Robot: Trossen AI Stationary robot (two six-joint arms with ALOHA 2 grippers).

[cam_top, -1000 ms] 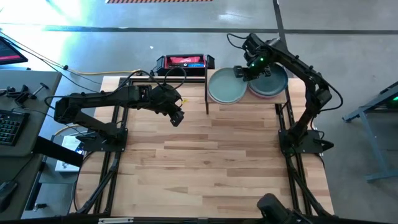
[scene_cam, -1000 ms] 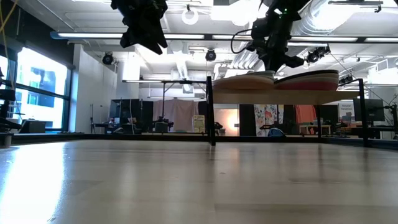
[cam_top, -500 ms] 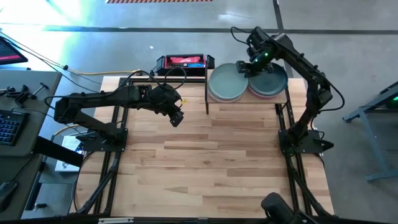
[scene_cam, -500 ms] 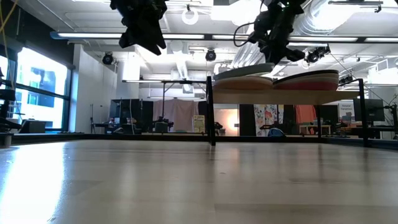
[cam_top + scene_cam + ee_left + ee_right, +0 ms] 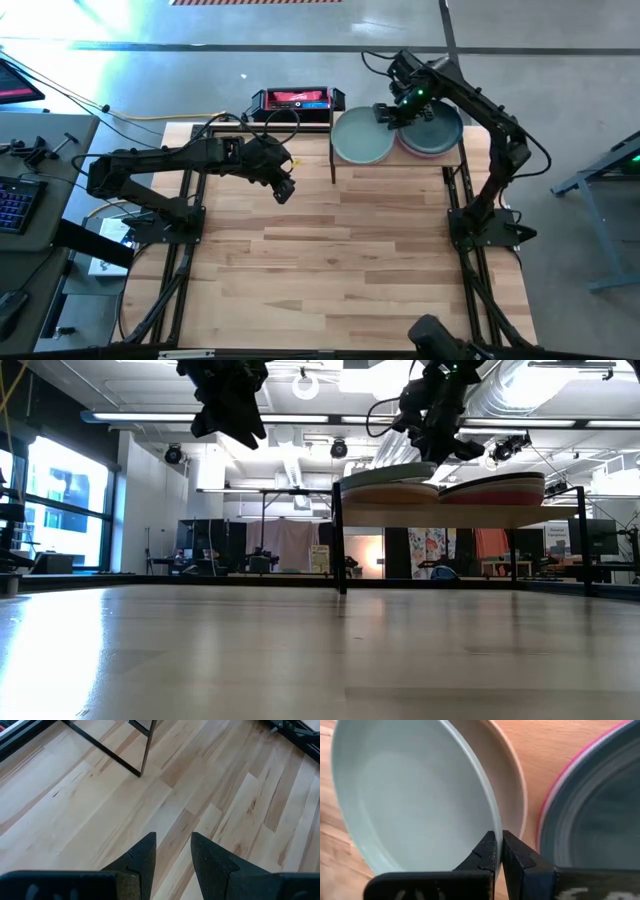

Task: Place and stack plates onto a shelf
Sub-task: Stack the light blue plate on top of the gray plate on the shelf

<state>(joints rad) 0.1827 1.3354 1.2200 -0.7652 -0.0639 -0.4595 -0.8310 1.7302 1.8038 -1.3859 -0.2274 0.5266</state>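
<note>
Two stacks of plates stand on the light-wood shelf [image 5: 440,163]. The sage green plate [image 5: 360,138] tops the left stack, over a beige plate [image 5: 512,785]. A charcoal plate [image 5: 435,132] tops the right stack, with a pink rim [image 5: 555,780] showing under it. My right gripper [image 5: 384,113] is over the shelf between the stacks, shut on the green plate. My left gripper [image 5: 284,190] hangs open and empty above the table's left half, clear of the wood [image 5: 173,855]. My right gripper pinches the sage green plate's rim [image 5: 492,827] on the side toward the charcoal stack, between its two fingers. The fingers come from above, slanting down. The plate is tilted: the held edge [image 5: 430,466] is raised and the opposite edge [image 5: 348,482] rests on the stack.
A black-and-red box [image 5: 296,99] sits at the far edge, left of the shelf. The shelf's black posts [image 5: 338,540] stand on the table. The plank tabletop [image 5: 340,260] stretches toward the near edge in front of the shelf.
My right gripper has risen with the green plate's rim, so the plate has tipped up on its right side. It has then gone a little toward the table's left edge, and the plate has slid left on its stack.
</note>
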